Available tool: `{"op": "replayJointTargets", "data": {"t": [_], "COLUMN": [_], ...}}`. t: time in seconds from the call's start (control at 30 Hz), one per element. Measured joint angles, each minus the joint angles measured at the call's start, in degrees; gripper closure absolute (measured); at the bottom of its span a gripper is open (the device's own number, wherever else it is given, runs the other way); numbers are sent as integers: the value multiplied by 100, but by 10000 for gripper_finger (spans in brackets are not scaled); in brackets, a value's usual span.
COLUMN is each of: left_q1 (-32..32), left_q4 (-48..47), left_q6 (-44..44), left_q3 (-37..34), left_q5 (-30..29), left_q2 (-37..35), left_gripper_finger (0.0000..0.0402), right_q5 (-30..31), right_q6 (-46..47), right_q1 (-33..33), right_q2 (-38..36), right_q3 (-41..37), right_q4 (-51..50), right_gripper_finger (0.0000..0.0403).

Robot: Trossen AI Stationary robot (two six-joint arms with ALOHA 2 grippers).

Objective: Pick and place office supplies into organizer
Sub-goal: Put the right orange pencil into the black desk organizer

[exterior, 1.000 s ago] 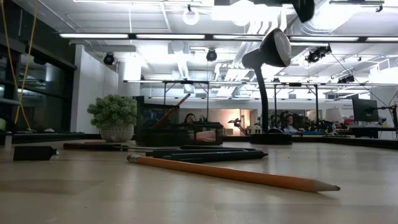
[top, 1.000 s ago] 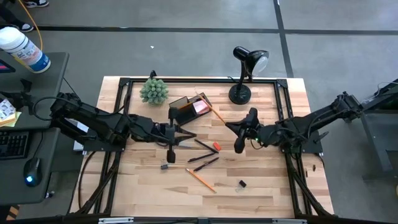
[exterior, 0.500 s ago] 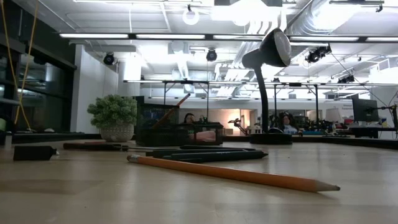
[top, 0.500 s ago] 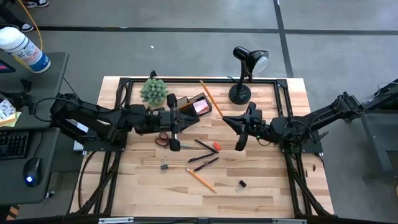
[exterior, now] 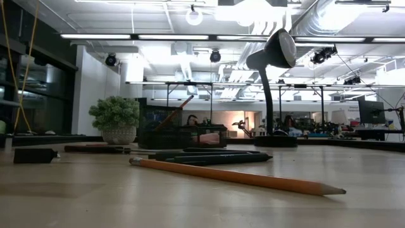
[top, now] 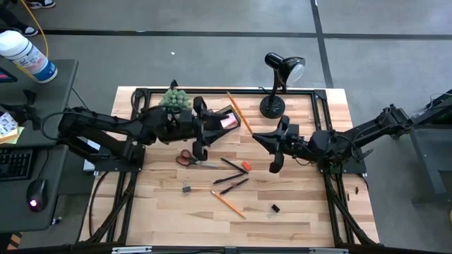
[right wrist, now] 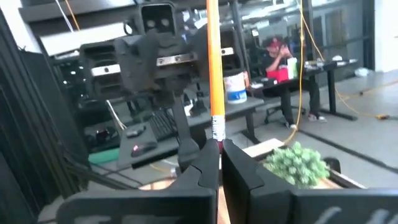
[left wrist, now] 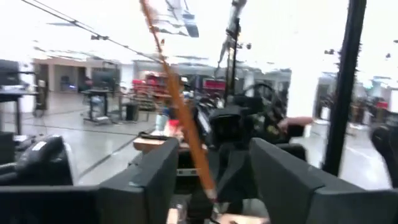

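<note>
Over table centre-right: right gripper [top: 256, 135] hovering beside the caddy [top: 215, 121], fingers [right wrist: 205, 167] nearly closed, pinching an orange pencil [top: 236, 113] at its lower end. Pencil running up between the fingertips in the right wrist view [right wrist: 215, 68], other end angling toward the back edge, just beside the lamp [top: 277, 85].

Over the caddy: left gripper [top: 199, 134] hanging with fingers [left wrist: 146, 180] half open, gripping nothing; held pencil crossing the gap between them in the left wrist view [left wrist: 180, 118].

Lying on the table [top: 304, 212]: scissors [top: 189, 159] just below the left gripper, pens [top: 232, 165], eraser [top: 246, 166], second pencil [top: 227, 204], clips [top: 187, 188]. Sticky pad [top: 227, 121] sitting in the caddy. Plant [top: 174, 99] behind the left arm.
</note>
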Motion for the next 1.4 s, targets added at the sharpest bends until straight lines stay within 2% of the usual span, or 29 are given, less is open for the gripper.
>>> {"op": "replayJointTargets", "data": {"t": [0.13, 0.3, 0.53, 0.8, 1.07, 1.4], "left_q1": [7, 77, 68, 68, 68, 72], "left_q4": [63, 285, 519, 1469, 1558, 1792], "left_q6": [-46, -496, -781, -946, -1104, -1141], "left_q3": [2, 2, 3, 4, 9, 4], "left_q5": [-182, -296, -170, 153, -71, -151], "left_q2": [-16, -16, 57, 463, 642, 720], "left_gripper_finger": [170, 157, 156, 156, 156, 156], "right_q5": [-73, -285, -468, -825, -1255, -1351], "right_q6": [-231, -276, -266, -171, 55, 225], "right_q1": [0, 0, -90, -330, -459, -463], "right_q2": [0, 2, 4, 4, 7, 12], "right_q3": [1, 0, 1, 1, 2, 1], "right_q4": [338, 381, 403, 406, 315, 26], "right_gripper_finger": [402, 402, 402, 403, 403, 403]}}
